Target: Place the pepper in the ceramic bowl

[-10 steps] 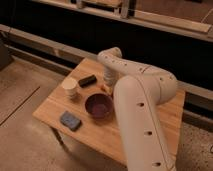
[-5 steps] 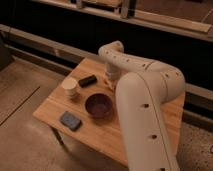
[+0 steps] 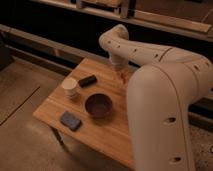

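My gripper (image 3: 120, 73) hangs from the wrist of the big white arm over the table's far right part, behind and to the right of the ceramic bowl. It is shut on the small red-orange pepper (image 3: 122, 78), which shows at its tip well above the wood. The arm hides little of the gripper. The ceramic bowl (image 3: 98, 105), round and dark reddish-brown, stands in the middle of the table, and nothing shows inside it.
On the wooden table (image 3: 107, 132) a pale beige cup (image 3: 70, 88) stands left of the bowl. A dark stubby block (image 3: 87, 81) lies behind the cup, and a grey-blue pad (image 3: 70, 120) lies near the front left corner. A dark rail runs behind.
The wrist and gripper have moved mostly upward, away from the bowl's rim, carrying the pepper. The things on the table have not moved.
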Robot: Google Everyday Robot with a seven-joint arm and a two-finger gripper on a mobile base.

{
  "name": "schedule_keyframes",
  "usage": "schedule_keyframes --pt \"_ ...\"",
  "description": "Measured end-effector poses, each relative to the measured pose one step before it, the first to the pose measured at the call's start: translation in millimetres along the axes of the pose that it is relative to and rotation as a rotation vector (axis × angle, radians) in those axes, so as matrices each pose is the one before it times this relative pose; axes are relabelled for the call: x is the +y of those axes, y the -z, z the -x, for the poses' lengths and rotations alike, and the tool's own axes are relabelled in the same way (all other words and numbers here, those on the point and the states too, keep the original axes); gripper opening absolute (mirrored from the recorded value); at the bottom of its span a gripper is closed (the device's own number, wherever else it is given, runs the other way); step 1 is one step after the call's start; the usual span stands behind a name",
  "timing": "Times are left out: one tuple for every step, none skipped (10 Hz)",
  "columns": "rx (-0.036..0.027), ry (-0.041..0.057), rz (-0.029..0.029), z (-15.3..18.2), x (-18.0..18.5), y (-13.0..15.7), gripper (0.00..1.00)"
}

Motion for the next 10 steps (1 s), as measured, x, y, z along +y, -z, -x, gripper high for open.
schedule_keyframes --pt "-0.00662 -0.01588 0.00296 -0.97 13.46 9.56 0.00" --pt "-0.00725 -0.00466 0.00770 1.23 13.03 6.28 0.00" --pt "-0.01135 -0.00056 0.01140 2.86 16.43 6.61 0.00" --pt "-0.01058 0.00380 0.01000 3.66 16.13 4.93 0.00" --pt "-0.00868 0.00778 0.00940 3.49 20.65 5.55 0.00" --pt "0.00101 0.00024 0.00105 -0.27 8.81 1.97 0.00" --pt "0.00323 -0.00343 -0.00068 -2.13 9.71 2.61 0.00" --pt "0.00432 -0.00648 -0.00135 -2.95 5.64 1.08 0.00" --pt "0.01314 -0.02213 0.00146 -8.58 8.14 0.18 0.00" --pt "0.00943 -0.01481 0.00639 -5.02 4.49 -1.23 0.00"
